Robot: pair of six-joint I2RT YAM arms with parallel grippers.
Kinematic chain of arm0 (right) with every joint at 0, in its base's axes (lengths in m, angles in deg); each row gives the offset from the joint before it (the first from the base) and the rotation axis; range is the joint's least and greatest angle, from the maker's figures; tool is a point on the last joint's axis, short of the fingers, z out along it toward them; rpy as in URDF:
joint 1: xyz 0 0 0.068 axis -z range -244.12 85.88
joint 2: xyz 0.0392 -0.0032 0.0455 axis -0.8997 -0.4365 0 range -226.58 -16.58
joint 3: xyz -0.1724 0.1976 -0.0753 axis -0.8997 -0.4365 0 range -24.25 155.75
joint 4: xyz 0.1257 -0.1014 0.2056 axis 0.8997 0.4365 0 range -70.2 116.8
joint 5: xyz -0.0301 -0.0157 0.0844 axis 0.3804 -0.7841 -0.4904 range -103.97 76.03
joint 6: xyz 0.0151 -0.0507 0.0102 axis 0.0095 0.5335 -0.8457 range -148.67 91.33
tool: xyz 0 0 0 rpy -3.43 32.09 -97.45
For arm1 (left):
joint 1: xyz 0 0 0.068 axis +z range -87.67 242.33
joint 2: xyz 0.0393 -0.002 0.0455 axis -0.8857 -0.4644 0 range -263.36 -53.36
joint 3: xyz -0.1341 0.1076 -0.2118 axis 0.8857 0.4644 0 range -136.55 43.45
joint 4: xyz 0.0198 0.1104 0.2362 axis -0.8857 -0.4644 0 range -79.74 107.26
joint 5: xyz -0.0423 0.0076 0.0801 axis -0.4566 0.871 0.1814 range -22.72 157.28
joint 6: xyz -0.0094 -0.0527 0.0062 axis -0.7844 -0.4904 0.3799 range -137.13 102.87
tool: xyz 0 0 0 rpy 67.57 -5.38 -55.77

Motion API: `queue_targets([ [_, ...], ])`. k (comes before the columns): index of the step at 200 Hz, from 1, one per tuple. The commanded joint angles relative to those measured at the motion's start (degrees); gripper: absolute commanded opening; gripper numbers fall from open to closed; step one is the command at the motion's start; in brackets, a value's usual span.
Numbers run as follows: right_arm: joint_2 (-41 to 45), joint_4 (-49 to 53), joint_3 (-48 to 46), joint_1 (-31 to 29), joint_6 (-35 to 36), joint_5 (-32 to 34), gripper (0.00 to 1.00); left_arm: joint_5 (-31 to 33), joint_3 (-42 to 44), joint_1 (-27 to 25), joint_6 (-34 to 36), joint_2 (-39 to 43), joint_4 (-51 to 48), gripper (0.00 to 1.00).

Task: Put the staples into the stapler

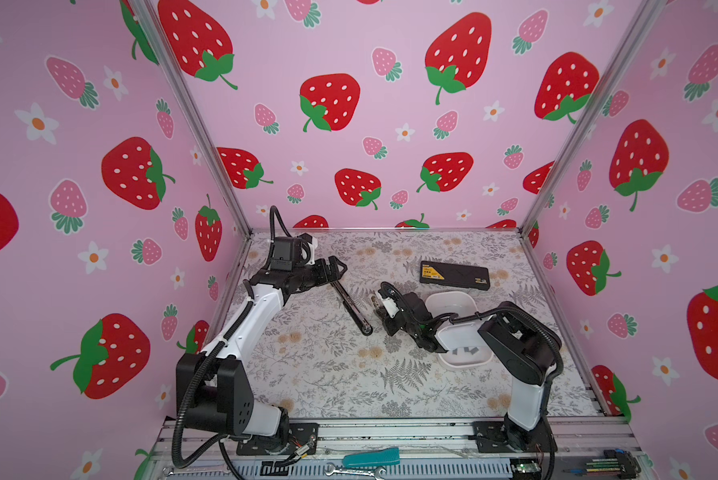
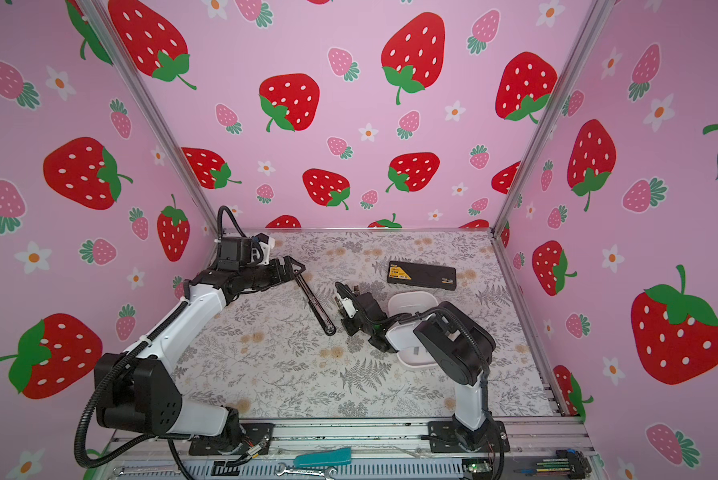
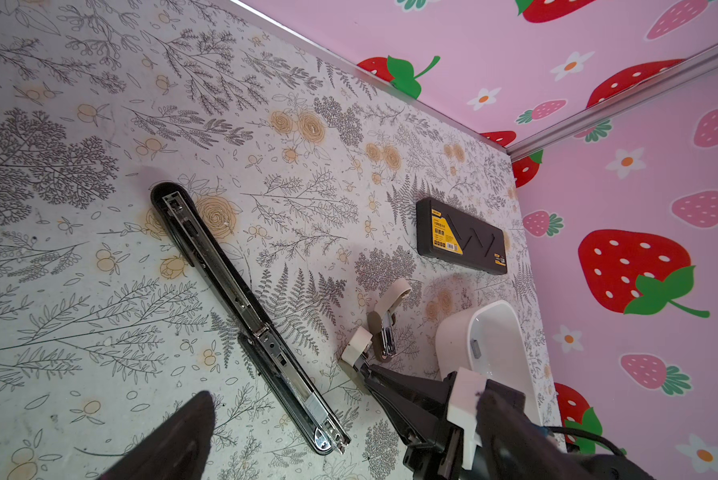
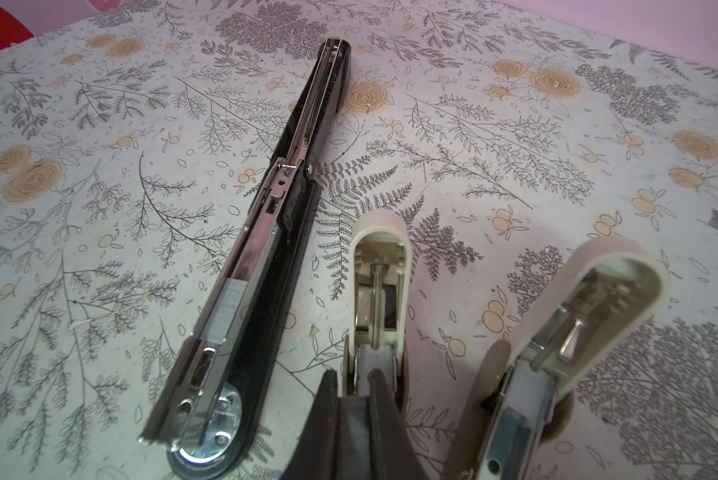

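Two cream staplers [image 3: 384, 332] separate black stapler [image 3: 232, 291] from tray [image 3: 453, 336].

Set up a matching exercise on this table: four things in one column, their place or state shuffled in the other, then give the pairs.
Things:
1. black stapler
2. white tray
3. black box
4. left fingers

Place or state:
A. spread wide apart
B. at the back of the table, with a yellow label
C. lying opened out flat on the table
D. holding loose staples

Pairs: 1-C, 2-D, 3-B, 4-A
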Motion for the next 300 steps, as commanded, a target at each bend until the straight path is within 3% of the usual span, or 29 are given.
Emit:
queue_targets([
  [1,-0.9,-0.8,0.7,0.4,-0.4,-0.5,0.05,-0.1,-2.4,-0.2,0.5,0.7,-0.1,0.99],
  [300,0.0,-0.3,0.2,0.9,-0.2,-0.6,0.05,0.0,-2.5,-0.2,0.6,0.6,-0.2,0.99],
])
